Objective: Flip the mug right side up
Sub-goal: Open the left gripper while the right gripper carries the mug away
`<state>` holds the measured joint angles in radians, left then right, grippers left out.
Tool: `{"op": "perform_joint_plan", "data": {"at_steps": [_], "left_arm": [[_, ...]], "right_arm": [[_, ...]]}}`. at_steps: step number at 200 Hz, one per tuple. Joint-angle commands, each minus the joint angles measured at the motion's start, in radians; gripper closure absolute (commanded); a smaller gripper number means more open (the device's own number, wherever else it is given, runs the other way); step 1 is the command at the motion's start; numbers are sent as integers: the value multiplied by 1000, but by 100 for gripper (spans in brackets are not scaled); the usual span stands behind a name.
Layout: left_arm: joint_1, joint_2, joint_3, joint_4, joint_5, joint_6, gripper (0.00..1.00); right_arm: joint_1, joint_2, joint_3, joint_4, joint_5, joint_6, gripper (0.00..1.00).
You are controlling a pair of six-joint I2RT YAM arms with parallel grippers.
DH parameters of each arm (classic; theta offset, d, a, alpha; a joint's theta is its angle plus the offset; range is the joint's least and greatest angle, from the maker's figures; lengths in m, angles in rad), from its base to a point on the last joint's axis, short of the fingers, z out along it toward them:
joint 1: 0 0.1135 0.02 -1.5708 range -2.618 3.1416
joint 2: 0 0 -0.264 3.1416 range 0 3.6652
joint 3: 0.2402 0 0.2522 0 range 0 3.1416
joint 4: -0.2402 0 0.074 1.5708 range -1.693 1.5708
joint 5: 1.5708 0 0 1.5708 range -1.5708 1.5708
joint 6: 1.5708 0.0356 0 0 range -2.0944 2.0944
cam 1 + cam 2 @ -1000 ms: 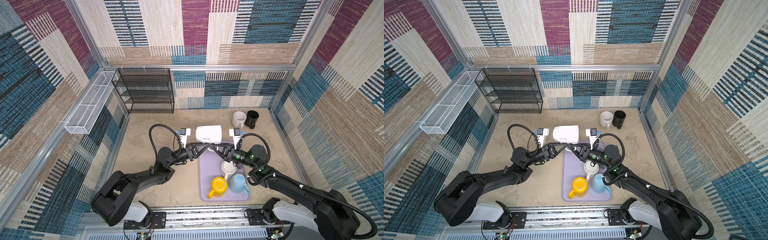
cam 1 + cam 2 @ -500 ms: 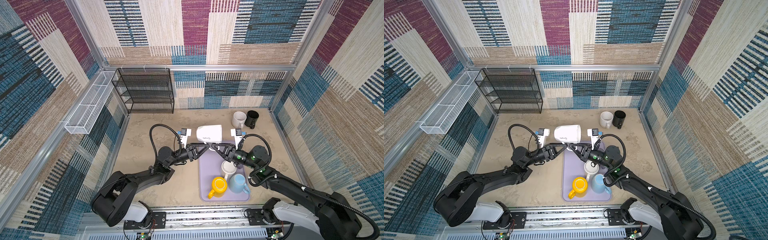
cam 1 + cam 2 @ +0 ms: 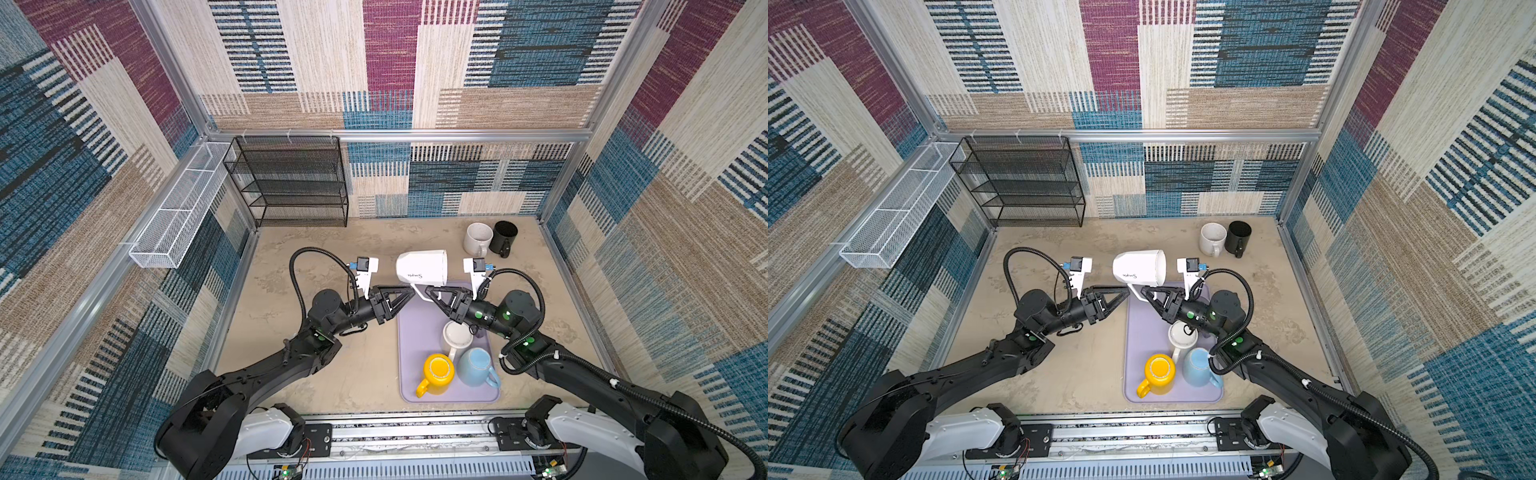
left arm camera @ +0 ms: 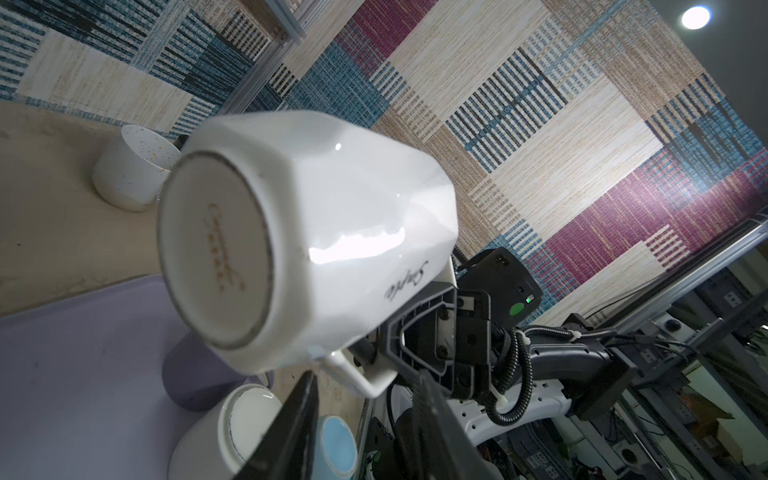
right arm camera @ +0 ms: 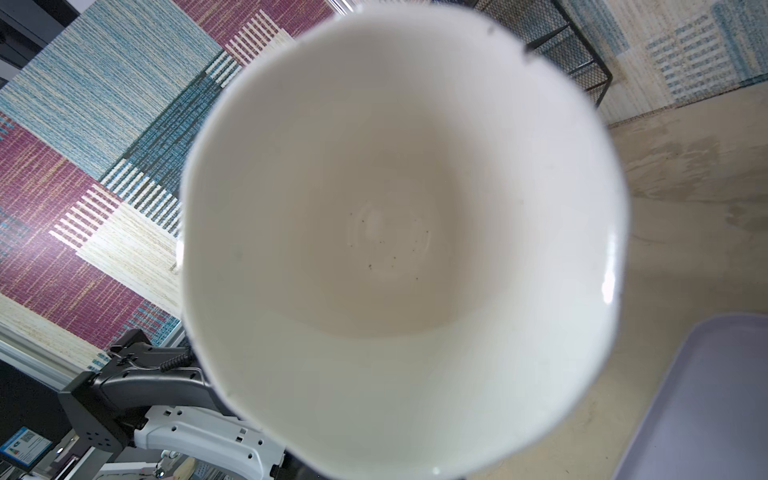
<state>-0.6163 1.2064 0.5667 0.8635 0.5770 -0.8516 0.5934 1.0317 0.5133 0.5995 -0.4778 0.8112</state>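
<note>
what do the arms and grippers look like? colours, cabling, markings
Black left arm and right arm, on white base housings. The left gripper and right gripper are black, triangular and truss-like. A white camera block sits on each wrist, fed by a looping black ribbed cable. Round green dots mark the right arm's joints.

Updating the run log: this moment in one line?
white mug: sideways, midair | right gripper: shut on handle | left gripper: open, beside handle
</note>
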Motion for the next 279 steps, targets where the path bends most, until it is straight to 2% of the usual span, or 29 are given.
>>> {"op": "perform_joint_plan", "data": {"at_steps": [1, 37, 72, 135, 165, 236, 279], "left_arm": [[-1, -43, 24, -191, -71, 108, 63], [-8, -113, 55, -404, -147, 170, 64], [-11, -149, 92, -572, -230, 199, 65], [-40, -193, 134, -745, -363, 251, 67], [-65, -200, 165, -833, -430, 287, 67], [-90, -189, 201, -898, -477, 325, 68], [-113, -194, 215, -918, -491, 339, 68]], "right_arm": [[-1, -11, 28, 36, 29, -38, 100], [-1, -13, 69, -50, 54, -80, 100], [-1, -10, 152, -210, 107, -152, 100], [-9, 47, 327, -464, 181, -282, 100], [-48, 91, 426, -584, 197, -349, 100], [-230, 256, 631, -778, 107, -464, 100], [-272, 393, 784, -900, 147, -535, 100]]}}
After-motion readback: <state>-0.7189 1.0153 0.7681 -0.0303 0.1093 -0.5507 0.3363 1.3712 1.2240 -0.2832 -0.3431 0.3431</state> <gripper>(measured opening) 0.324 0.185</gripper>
